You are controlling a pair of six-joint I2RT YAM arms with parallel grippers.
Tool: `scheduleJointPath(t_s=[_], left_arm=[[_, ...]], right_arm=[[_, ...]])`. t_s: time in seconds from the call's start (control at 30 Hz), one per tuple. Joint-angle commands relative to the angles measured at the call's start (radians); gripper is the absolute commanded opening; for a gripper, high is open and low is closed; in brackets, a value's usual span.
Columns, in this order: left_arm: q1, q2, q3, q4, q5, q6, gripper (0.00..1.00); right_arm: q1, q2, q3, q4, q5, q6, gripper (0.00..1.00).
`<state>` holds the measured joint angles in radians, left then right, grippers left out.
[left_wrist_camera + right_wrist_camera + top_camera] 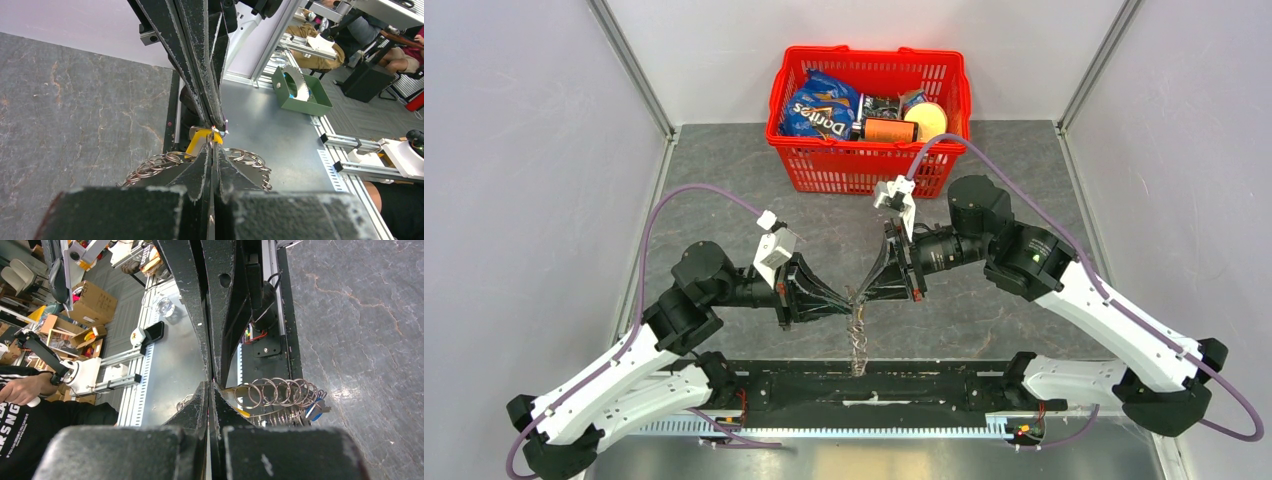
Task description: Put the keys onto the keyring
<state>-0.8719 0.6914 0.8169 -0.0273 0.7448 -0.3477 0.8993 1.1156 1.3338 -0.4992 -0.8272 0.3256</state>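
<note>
My two grippers meet tip to tip above the middle of the table. The keyring [857, 340] is a chain of small steel rings hanging below them. My left gripper [214, 144] is shut on the keyring [155, 164], whose rings fan out on both sides of its fingers. The yellow-headed key [201, 141] sits right at those tips. My right gripper [210, 386] is shut too, pinching at the yellow key [242, 412]. The blue-headed key [314, 410] hangs at the far end of the ring coil [280, 392].
A red basket [844, 170] of snacks stands at the back of the slate table top [754, 180]. The arms' black base rail [864, 385] runs along the near edge, right under the hanging rings. Grey walls close in both sides.
</note>
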Motion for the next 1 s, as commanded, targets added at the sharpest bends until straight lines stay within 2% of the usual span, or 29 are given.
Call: scheduleJointPath(t_s=[0.0,0.97], left_arm=[[0.001,-0.014,0.015,0.07,0.033,-0.019,0.02],[0.001,-0.06,-0.019,0.143,0.067,-0.039,0.02]], right_arm=[[0.007,0.006,0.04,0.056,0.016,0.013,0.0],[0.012,-0.057,-0.03,0.056,0.065,0.03,0.0]])
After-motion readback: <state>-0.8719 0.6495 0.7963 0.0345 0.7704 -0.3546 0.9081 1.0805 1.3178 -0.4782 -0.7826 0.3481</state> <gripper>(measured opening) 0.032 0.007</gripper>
